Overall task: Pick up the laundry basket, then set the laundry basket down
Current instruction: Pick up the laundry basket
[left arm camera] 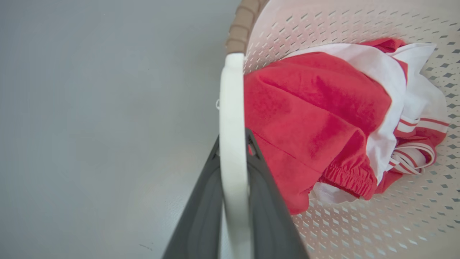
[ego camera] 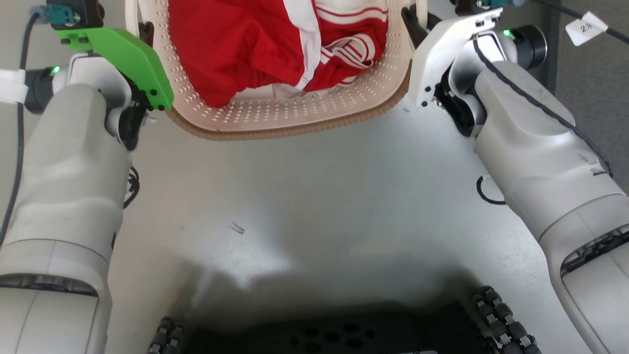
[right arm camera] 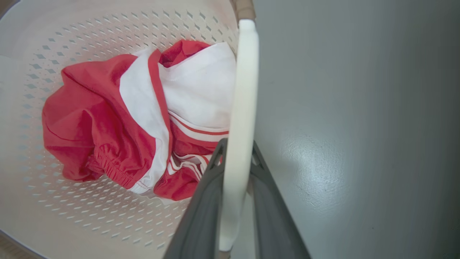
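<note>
Grey floor (ego camera: 314,196) spreads under everything, smooth and a little scuffed, with the robot's dark base (ego camera: 334,334) at the bottom edge of the head view. The two pale arms come next: the left arm (ego camera: 64,172) rises along the left side and the right arm (ego camera: 540,162) along the right, and both reach up to the basket (ego camera: 275,113) at the top middle, one wrist at each side of it.

The basket is cream, pierced all over with small holes, with a brown woven-look rim. It sits between the two wrists, in front of the base. Whether its bottom touches the floor I cannot tell. Red-and-white clothes (ego camera: 236,49) lie bunched inside it.

A green bracket (ego camera: 123,59) sits on the left wrist and a white bracket (ego camera: 442,54) on the right wrist.

In the left wrist view the left gripper (left arm camera: 233,138) grips the basket by its left handle (left arm camera: 233,90): the white bar runs between the two dark fingers (left arm camera: 201,216), which are closed to about the bar's width. In the right wrist view the right gripper (right arm camera: 239,144) holds the right handle (right arm camera: 244,90) the same way, its jaws narrowed around the bar with a slight gap on the floor side.

A small white tag (ego camera: 585,27) hangs on a cable at the top right.
</note>
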